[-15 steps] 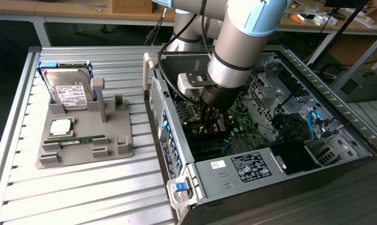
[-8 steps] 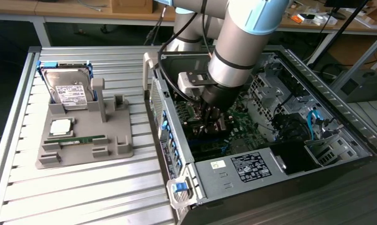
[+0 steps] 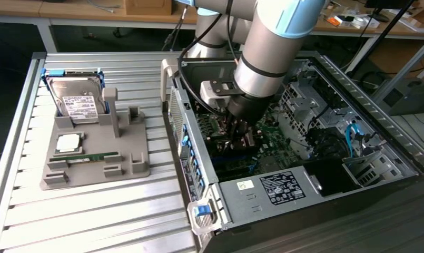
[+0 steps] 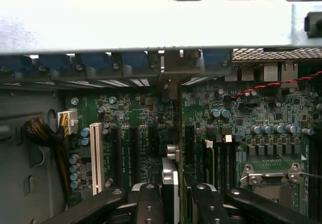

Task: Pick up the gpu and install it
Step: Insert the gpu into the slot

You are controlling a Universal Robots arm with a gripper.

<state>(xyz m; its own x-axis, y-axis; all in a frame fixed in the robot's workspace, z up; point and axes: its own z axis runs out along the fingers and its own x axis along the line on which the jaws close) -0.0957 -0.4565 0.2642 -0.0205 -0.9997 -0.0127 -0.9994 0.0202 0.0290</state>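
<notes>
- The dark gripper [image 3: 238, 132] was down inside the open black computer case [image 3: 380, 158], its fingers [image 4: 149, 204] clamped on the thin dark gpu card with silver end bracket [image 4: 171, 183].
- The card stood on edge above the green motherboard [image 4: 146, 133], apparently for lining up with a slot.
- Case and grey parts holder [image 3: 92, 153] rested on a slatted metal worktop [image 3: 92, 211]; cluttered desks stood behind.
</notes>
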